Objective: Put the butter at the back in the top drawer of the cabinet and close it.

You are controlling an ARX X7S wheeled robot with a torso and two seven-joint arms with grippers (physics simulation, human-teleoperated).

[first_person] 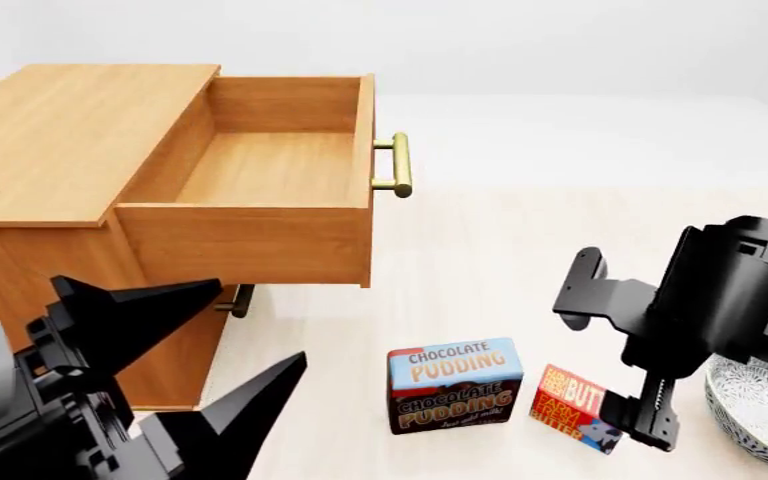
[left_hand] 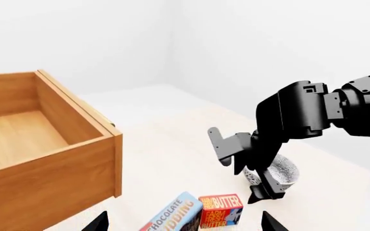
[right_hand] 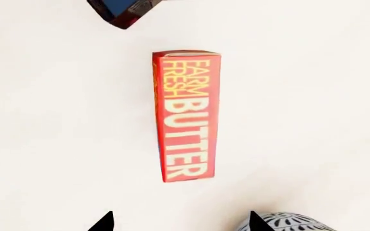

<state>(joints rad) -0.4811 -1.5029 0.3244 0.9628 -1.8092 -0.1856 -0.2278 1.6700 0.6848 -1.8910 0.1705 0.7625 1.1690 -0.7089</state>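
Note:
The butter (right_hand: 186, 115) is a small orange-red box lying flat on the pale floor, just right of the chocolate pudding box. It also shows in the head view as the butter (first_person: 574, 408) and in the left wrist view as the butter (left_hand: 220, 211). My right gripper (right_hand: 179, 222) hovers over it, pointing down, open and empty; the head view places the right gripper (first_person: 635, 420) just right of the box. The top drawer (first_person: 277, 165) of the cabinet (first_person: 64, 130) stands pulled out and empty. My left gripper (first_person: 204, 345) is open and empty at the lower left, in front of the cabinet.
A blue-and-brown chocolate pudding box (first_person: 454, 385) stands just left of the butter. A patterned white bowl (first_person: 758, 410) sits on the floor at the right, beside my right arm. The drawer's brass handle (first_person: 398, 165) juts out; a lower handle (first_person: 235, 300) shows beneath.

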